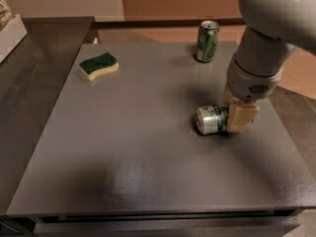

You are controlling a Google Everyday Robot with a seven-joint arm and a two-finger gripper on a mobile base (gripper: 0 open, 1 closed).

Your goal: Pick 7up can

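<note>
Since the silver can (pixel 211 120) lies on its side near the worktop's (pixel 148 172) right edge, my tool (pixel 236 113) sits low at its right end. Whether it grips the can, I cannot tell.

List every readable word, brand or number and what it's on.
None reads clearly.
Silver-white aluminium can lying on its side: green lettering, too blurred.
Upright dark green can: print too blurred.
Tan claw, at the lying can's right end: no marking.
</note>
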